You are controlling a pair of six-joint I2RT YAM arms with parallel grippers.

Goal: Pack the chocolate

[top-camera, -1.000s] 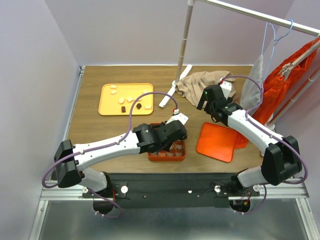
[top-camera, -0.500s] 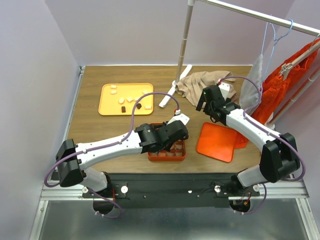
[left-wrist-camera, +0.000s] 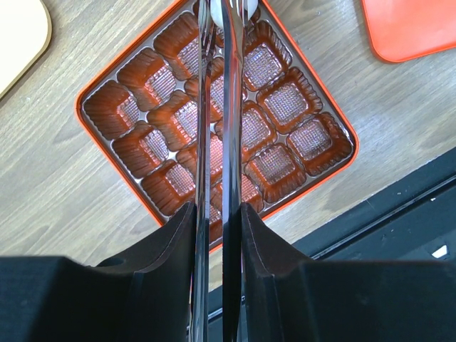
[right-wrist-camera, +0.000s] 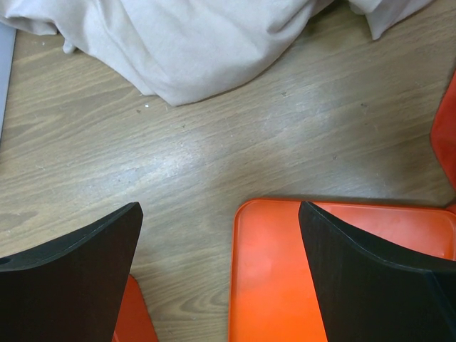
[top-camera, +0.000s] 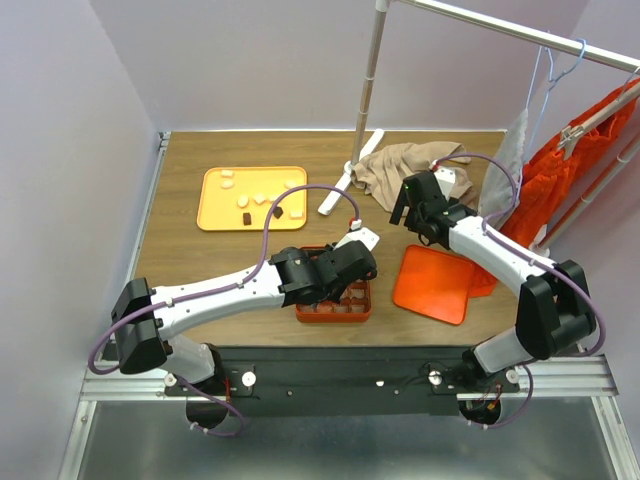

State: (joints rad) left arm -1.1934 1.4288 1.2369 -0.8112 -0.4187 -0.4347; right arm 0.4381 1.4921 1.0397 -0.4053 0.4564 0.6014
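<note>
Since a second ago: right arm (top-camera: 500, 255) elbow swings in slightly; left pincer (left-wrist-camera: 217, 14) holds station, clenched on what looks like a cream chocolate (left-wrist-camera: 241, 6) at its tips. Directly beneath: gridded box (left-wrist-camera: 135, 71), visible cells bare. Centre over one cell, release low. Well beyond: remaining chocolates (top-camera: 262, 199) on yellow tray (top-camera: 215, 215). Right pincer (right-wrist-camera: 219, 214) gapes, idle.

a robot lab booth: plain lilac walls (top-camera: 60, 150), 2 arms (top-camera: 210, 295) bolted to a metal frame (top-camera: 570, 378), clothes rack (top-camera: 372, 70) beyond the right gripper (right-wrist-camera: 219, 206).
</note>
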